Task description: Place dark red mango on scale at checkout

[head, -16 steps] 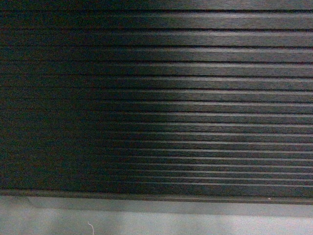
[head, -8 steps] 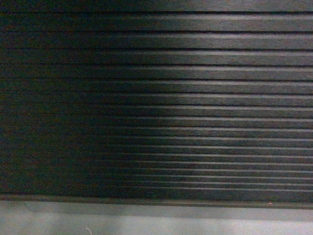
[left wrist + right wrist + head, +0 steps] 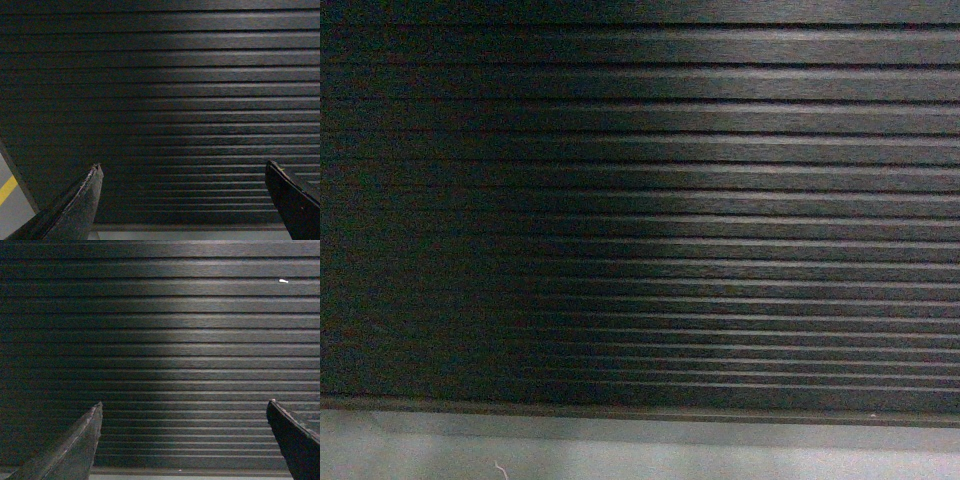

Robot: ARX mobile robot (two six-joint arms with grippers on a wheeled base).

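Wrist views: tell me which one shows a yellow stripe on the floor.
The left wrist view: a yellow stripe lies on the grey floor beside the checkout panel's left edge. The right wrist view has only a white speck on the panel.

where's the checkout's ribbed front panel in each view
Head: the ribbed front panel fills the picture down to a grey floor strip.
Left wrist: it fills the view behind the open left gripper.
Right wrist: the same, behind the open right gripper.
Shared landmark: the panel's bottom edge meeting the floor.
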